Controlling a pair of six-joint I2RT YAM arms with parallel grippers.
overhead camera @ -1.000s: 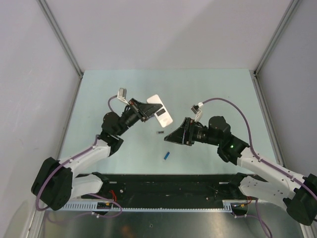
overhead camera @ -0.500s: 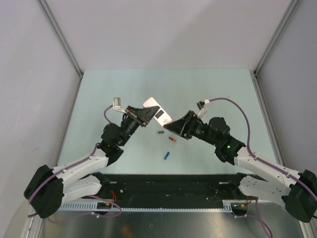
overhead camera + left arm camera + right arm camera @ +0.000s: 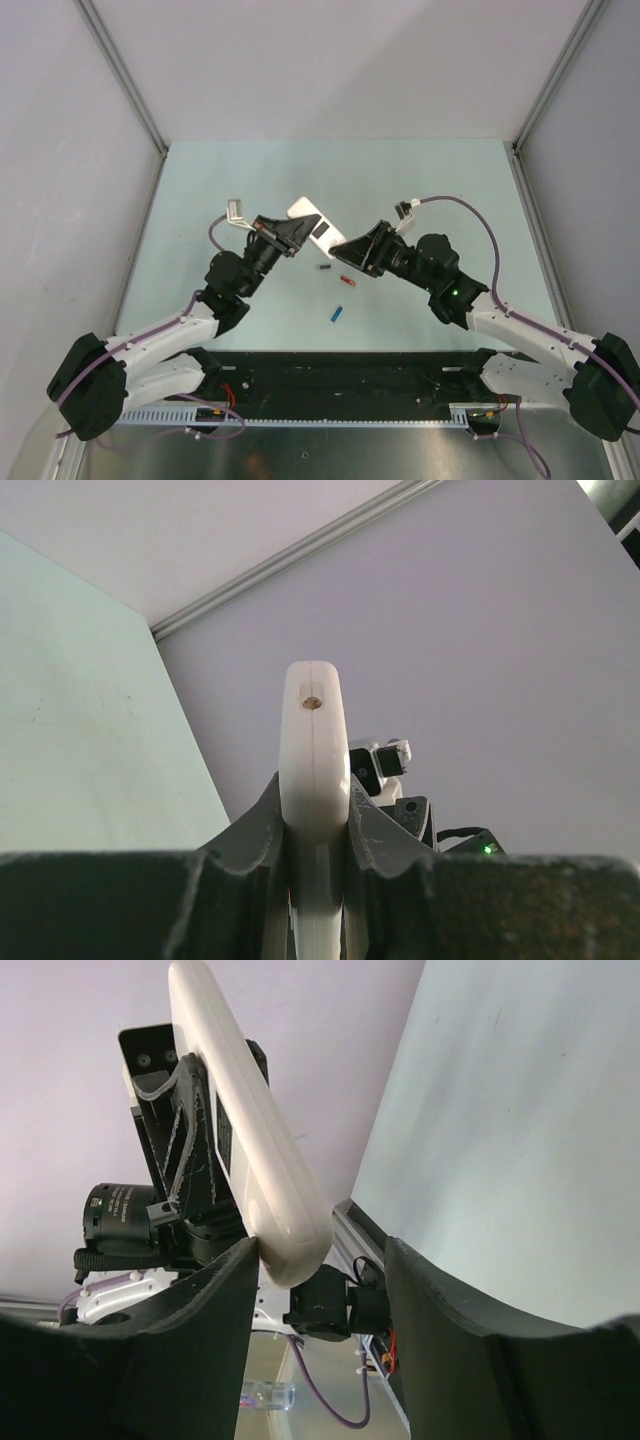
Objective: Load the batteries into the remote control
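Observation:
My left gripper [image 3: 297,233] is shut on the white remote control [image 3: 307,211] and holds it tilted above the table. In the left wrist view the remote [image 3: 313,750] stands edge-on between the fingers of that gripper [image 3: 316,825]. My right gripper [image 3: 340,252] is open at the remote's lower right end. In the right wrist view the remote's rounded end [image 3: 262,1175] lies against the left finger, inside the open gripper [image 3: 322,1252]. A dark grey battery [image 3: 324,267], a red battery [image 3: 347,282] and a blue battery [image 3: 337,314] lie on the table below. The purple battery is not in view.
The pale green table [image 3: 440,190] is boxed in by grey walls on the left, back and right. A black rail [image 3: 330,375] with the arm bases runs along the near edge. The right arm's purple cable [image 3: 470,212] arcs above the table.
My right gripper has moved up to the remote's end, uncovering the red battery. My left gripper has turned the remote slightly.

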